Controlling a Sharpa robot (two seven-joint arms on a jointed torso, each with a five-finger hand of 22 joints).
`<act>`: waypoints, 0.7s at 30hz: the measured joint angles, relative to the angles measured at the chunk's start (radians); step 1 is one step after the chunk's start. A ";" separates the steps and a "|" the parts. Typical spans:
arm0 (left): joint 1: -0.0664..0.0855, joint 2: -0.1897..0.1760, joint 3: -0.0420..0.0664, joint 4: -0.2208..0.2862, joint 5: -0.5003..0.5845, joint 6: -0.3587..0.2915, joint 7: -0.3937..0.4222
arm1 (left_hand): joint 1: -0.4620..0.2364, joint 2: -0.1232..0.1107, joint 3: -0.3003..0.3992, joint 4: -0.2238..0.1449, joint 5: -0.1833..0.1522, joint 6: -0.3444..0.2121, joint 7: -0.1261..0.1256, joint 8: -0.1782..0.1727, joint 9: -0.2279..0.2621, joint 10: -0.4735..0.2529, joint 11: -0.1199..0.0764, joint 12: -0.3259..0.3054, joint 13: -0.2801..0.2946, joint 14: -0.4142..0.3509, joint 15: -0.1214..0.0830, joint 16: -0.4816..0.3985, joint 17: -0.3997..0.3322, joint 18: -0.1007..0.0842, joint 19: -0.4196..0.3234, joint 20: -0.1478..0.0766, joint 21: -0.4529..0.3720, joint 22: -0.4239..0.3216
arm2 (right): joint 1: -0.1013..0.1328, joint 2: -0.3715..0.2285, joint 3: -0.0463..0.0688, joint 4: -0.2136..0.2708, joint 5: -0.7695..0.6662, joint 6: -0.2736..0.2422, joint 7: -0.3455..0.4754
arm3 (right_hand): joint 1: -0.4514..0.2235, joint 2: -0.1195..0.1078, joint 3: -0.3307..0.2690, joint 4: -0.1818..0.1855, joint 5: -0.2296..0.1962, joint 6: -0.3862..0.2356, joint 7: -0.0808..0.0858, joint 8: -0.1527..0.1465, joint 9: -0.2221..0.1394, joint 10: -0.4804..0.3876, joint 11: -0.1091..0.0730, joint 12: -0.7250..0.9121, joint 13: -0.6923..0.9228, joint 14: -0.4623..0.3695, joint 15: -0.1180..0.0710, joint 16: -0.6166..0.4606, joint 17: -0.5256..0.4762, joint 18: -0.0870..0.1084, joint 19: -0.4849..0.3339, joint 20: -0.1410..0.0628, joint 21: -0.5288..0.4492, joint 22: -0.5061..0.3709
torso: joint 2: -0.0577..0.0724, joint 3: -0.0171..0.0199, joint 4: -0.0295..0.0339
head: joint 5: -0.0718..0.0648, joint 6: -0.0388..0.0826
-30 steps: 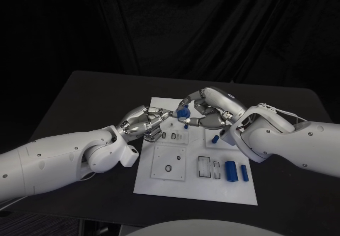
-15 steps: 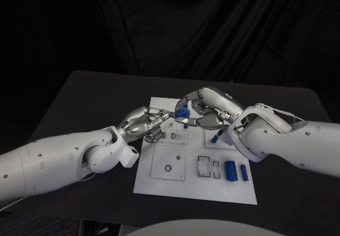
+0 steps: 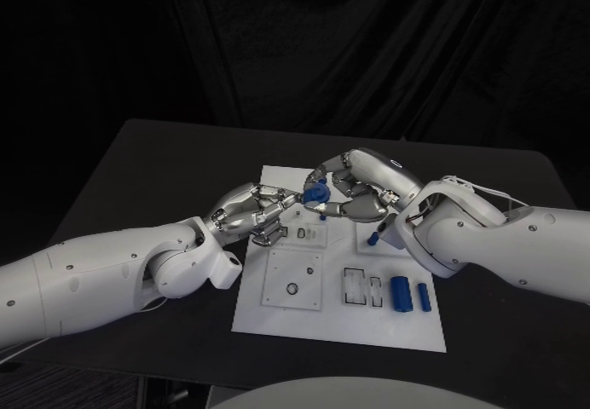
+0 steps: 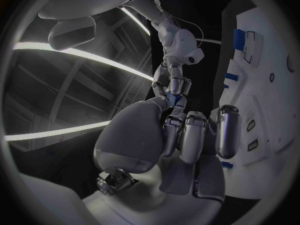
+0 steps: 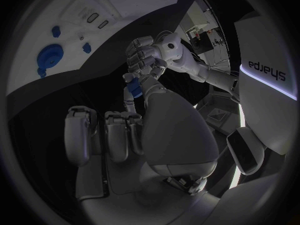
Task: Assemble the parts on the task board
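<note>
Parts for the task board (image 3: 338,328) were mostly unplaced, as far as I could judge. One small blue part (image 3: 317,194) was pinched in the fingers of the right hand (image 3: 356,189), held above the board's far end, at about twelve o'clock from the board's middle. The left hand (image 3: 252,213) was at the board's far left corner, about ten o'clock, its fingertips right beside that same part; whether it touched it I could not tell. Its fingers looked curled in, with nothing of its own in them.

Two blue cylinders (image 3: 401,294) lay loose side by side at about four o'clock, just right of a rectangular recess (image 3: 355,288). Another small blue piece (image 3: 373,241) sat near the right wrist at two o'clock, and whether it was seated in the board or lying loose was unclear. The right wrist view showed a blue round disc (image 5: 49,56) and smaller blue pieces on the board.

My judgement: assembly was at an early stage, with one part in hand and several slots open
</note>
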 measured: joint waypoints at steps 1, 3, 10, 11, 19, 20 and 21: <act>0.000 0.000 0.000 0.000 0.000 0.001 0.000 | 0.000 0.000 -0.001 -0.001 0.000 -0.002 -0.001 0.000 -0.001 0.000 0.000 0.000 0.000 0.000 0.000 0.000 0.000 0.000 0.000 0.000 0.000 0.000 | 0.000 0.000 0.000 0.000 0.000 0.001 -0.001 | 0.000 0.000 0.000 0.000 0.000 0.001 0.001 0.000 0.000 0.000 0.000 0.000 0.000 0.000 0.000 0.000 0.000 0.000 0.000 0.000 0.000 0.000 | 0.000 0.0000 0.0000 | 0.000 0.000; 0.000 0.000 0.000 0.000 0.000 0.002 0.000 | 0.000 0.000 -0.001 -0.001 0.000 -0.003 0.000 0.000 -0.003 0.000 0.000 0.000 0.000 0.000 0.000 0.000 0.000 0.000 0.000 0.000 0.000 0.000 | 0.000 0.000 0.000 0.000 0.000 0.001 -0.001 | 0.000 0.000 0.000 0.000 0.000 0.001 0.001 0.000 0.000 0.000 0.000 0.000 0.000 0.000 0.000 0.000 0.000 0.000 0.000 0.000 0.000 0.000 | 0.000 -0.0001 0.0004 | -0.001 -0.001; -0.001 -0.003 -0.001 -0.001 -0.001 0.013 0.002 | -0.002 -0.011 -0.007 -0.012 0.000 -0.089 -0.019 -0.010 -0.011 -0.004 -0.008 0.000 0.000 -0.001 -0.001 0.000 0.001 0.000 0.000 0.000 0.000 0.000 | 0.000 -0.002 0.001 0.000 0.000 0.004 -0.004 | -0.001 -0.001 0.000 0.000 0.000 0.001 0.001 0.000 0.000 0.000 0.000 0.000 0.000 0.000 0.000 0.000 0.000 0.000 0.000 0.000 0.000 0.000 | 0.000 -0.0001 0.0006 | 0.001 -0.002; -0.002 -0.003 -0.001 -0.001 -0.002 0.015 0.003 | -0.004 -0.013 -0.007 -0.012 0.000 -0.116 -0.028 -0.013 -0.015 -0.003 -0.015 0.000 0.000 -0.002 -0.006 0.000 0.001 0.000 0.000 0.000 0.000 0.000 | 0.000 -0.003 0.001 0.000 0.000 0.004 -0.005 | -0.001 -0.001 0.000 0.000 0.000 0.001 0.001 0.000 0.000 0.000 0.000 0.000 0.000 0.000 0.000 0.000 0.000 0.000 0.000 0.000 0.000 0.000 | 0.000 -0.0001 0.0005 | 0.001 -0.002; -0.003 -0.007 -0.002 -0.004 -0.004 0.025 0.004 | -0.010 -0.019 -0.031 -0.004 -0.010 -0.115 -0.078 -0.015 -0.018 -0.001 -0.040 0.000 0.000 0.000 -0.029 0.000 0.001 0.000 -0.002 -0.023 -0.004 0.001 | 0.000 -0.005 0.002 0.001 0.001 0.004 -0.006 | -0.003 -0.003 0.003 -0.003 0.004 0.000 0.000 -0.005 0.000 0.000 0.000 0.000 0.000 0.000 0.000 0.000 0.000 0.000 0.000 0.000 0.000 0.000 | 0.000 -0.0002 0.0000 | 0.002 -0.002; -0.003 -0.007 -0.002 -0.004 -0.005 0.026 0.004 | -0.010 -0.019 -0.035 -0.004 -0.010 -0.112 -0.081 -0.013 -0.017 -0.002 -0.041 0.000 0.000 -0.002 -0.031 0.000 0.001 0.000 0.001 -0.026 -0.004 0.001 | 0.000 -0.005 0.002 0.001 0.001 0.004 -0.006 | -0.003 -0.003 0.003 -0.003 0.004 0.000 0.000 -0.005 0.000 0.000 0.000 0.000 0.000 0.000 0.000 0.000 0.000 0.000 0.000 0.000 0.000 0.000 | 0.000 -0.0002 -0.0001 | 0.002 -0.002; -0.003 -0.007 -0.002 -0.005 -0.005 0.026 0.003 | -0.010 -0.019 -0.038 -0.004 -0.010 -0.108 -0.085 -0.011 -0.017 -0.004 -0.043 0.000 0.000 -0.002 -0.035 0.000 0.001 0.000 0.004 -0.029 -0.004 0.001 | 0.000 -0.005 0.002 0.002 0.001 0.004 -0.006 | -0.003 -0.003 0.003 -0.003 0.004 0.000 0.000 -0.005 0.000 0.000 0.000 0.000 0.000 0.000 0.000 0.000 0.000 0.000 0.000 0.000 0.000 0.000 | 0.000 -0.0002 -0.0002 | 0.002 -0.002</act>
